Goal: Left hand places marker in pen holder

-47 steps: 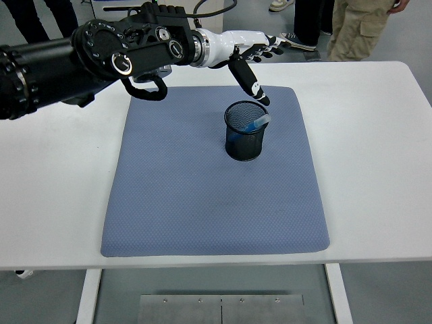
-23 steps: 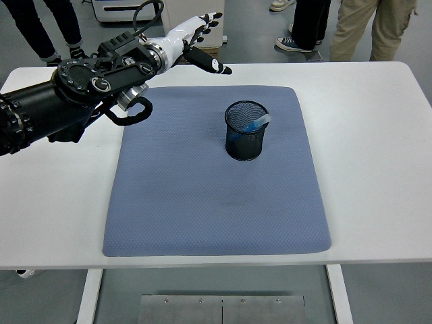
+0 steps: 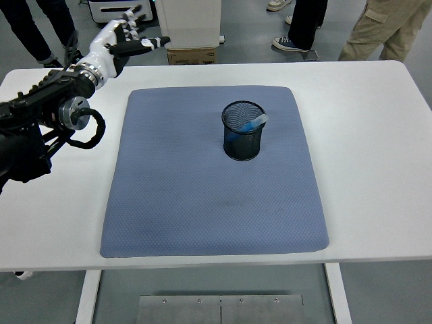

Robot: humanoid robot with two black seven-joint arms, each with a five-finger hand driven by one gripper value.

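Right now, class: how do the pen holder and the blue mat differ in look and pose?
The pen holder is black mesh, round and upright; the blue mat is solid fabric, squarish and lies flat. The pen holder holds a marker; the mat bears only the holder. Both rest on the white table.

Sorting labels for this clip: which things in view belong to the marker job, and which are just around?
Job: marker, pen holder, left hand.
Just around: blue mat, white table, cardboard box, people's legs.
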